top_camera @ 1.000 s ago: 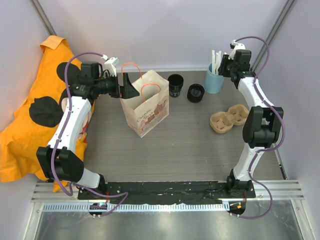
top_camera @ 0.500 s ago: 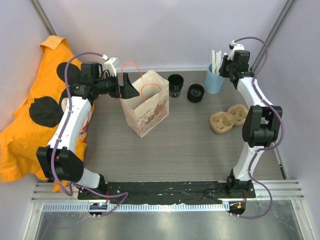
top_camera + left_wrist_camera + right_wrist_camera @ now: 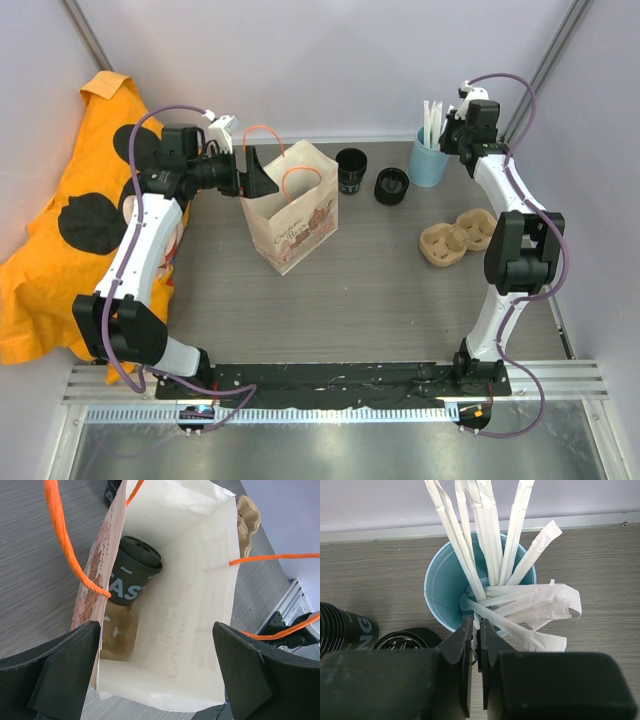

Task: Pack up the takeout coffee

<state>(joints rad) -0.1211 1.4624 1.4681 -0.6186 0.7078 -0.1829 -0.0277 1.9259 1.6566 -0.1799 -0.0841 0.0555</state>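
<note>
One takeout coffee (image 3: 134, 570), a black lidded cup, leans inside the open paper bag (image 3: 295, 215), above a tan pulp tray (image 3: 117, 635) on the bag's bottom. My left gripper (image 3: 262, 172) is open, its fingers wide on either side of the bag's mouth (image 3: 156, 627). A stack of black cups (image 3: 351, 168) (image 3: 391, 186) and a stack of black lids stand on the table to the right of the bag. My right gripper (image 3: 447, 128) is at the near rim of the light blue cup (image 3: 442, 590). It is shut (image 3: 478, 622) on a white wrapped straw (image 3: 477, 611) there.
Several white straws (image 3: 490, 530) stick up out of the blue cup. A second tan pulp tray (image 3: 458, 236) lies at the right of the table. An orange cloth with black spots (image 3: 70, 230) hangs at the left. The bag's orange handles (image 3: 62, 535) arch over its mouth.
The right gripper's jaws have closed at the blue cup's rim. The left arm and the bag have not moved.
</note>
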